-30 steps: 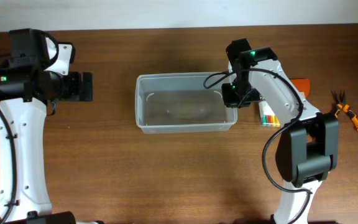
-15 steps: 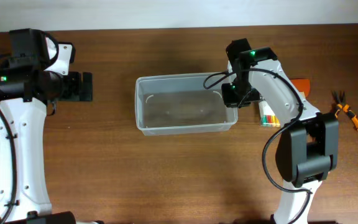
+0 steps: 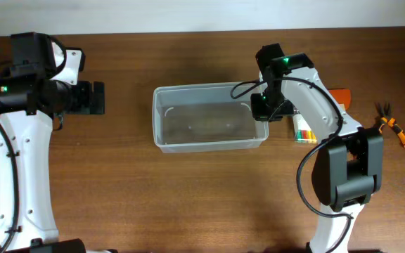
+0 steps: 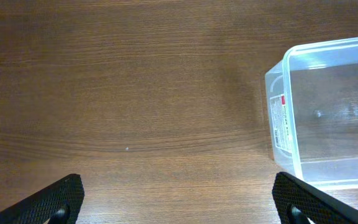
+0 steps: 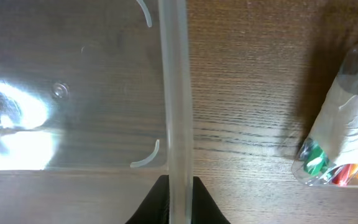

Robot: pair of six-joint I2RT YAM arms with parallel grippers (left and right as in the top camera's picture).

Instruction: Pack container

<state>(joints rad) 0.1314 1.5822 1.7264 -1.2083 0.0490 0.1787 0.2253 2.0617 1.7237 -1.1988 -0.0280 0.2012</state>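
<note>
The container [image 3: 208,116] is a clear plastic tub with rounded corners, empty, in the middle of the table. It also shows in the left wrist view [image 4: 328,112] and the right wrist view [image 5: 73,87]. My right gripper [image 3: 261,109] is shut on the container's right rim, one finger on each side of the wall [image 5: 179,199]. My left gripper [image 3: 95,98] is open and empty over bare wood well to the left of the tub; its fingertips show in the left wrist view [image 4: 179,202].
A clear pack of coloured markers [image 3: 302,128] lies just right of the tub, also in the right wrist view [image 5: 344,137]. An orange flat object [image 3: 340,95] and orange-handled pliers [image 3: 394,128] lie at the far right.
</note>
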